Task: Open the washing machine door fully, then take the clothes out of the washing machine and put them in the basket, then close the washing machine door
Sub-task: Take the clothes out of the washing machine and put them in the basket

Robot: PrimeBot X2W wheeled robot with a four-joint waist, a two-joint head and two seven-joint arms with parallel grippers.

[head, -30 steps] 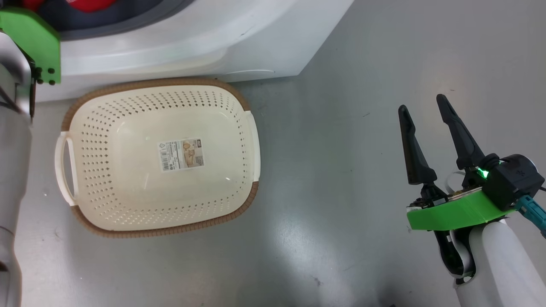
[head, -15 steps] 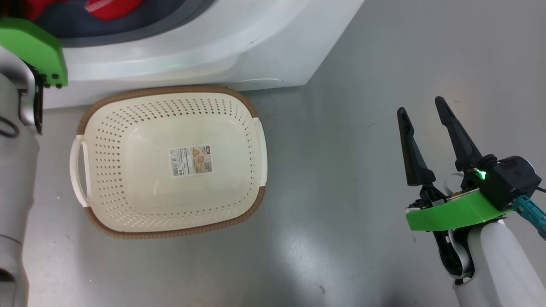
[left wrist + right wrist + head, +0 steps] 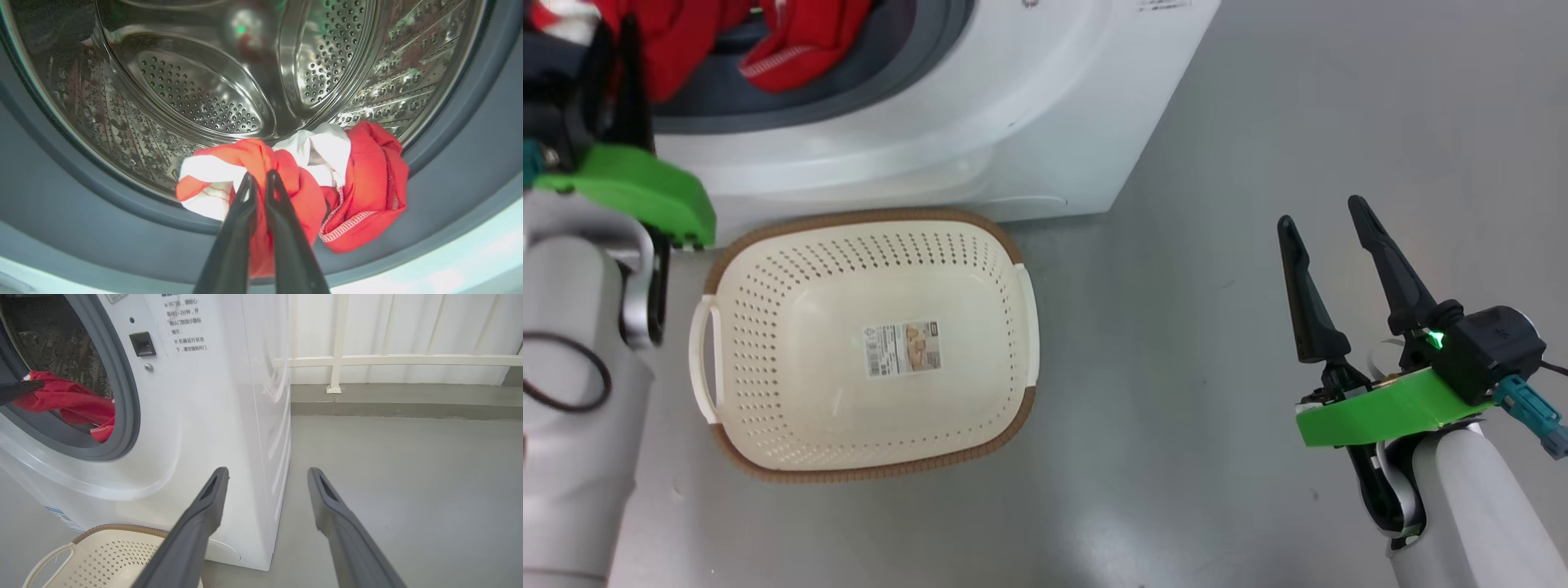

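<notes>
The left claw (image 3: pixel 260 175) is closed almost tight, its two dark fingers pinching a bunched fold of the clothes (image 3: pixel 359 179), red fabric with white panels. The clothes lie just ahead of and to the side of its tips, draped over the grey gasket (image 3: pixel 61 196) at the mouth of the washing machine (image 3: pixel 1013 98). One red hem with white stitching rests on the gasket inside the rim of the opening. Beyond the fingertips is the perforated steel drum (image 3: pixel 204 94). The right claw (image 3: pixel 1321 211) is spread wide and holds nothing. It hovers over the grey floor (image 3: pixel 1176 286), well apart from the machine's corner. The basket (image 3: pixel 866 214) sits on the floor just below the left claw, close against the foot of the washing machine and well off to the side of the right claw. It has nothing in it except the sticker (image 3: pixel 903 349) on its bottom.
</notes>
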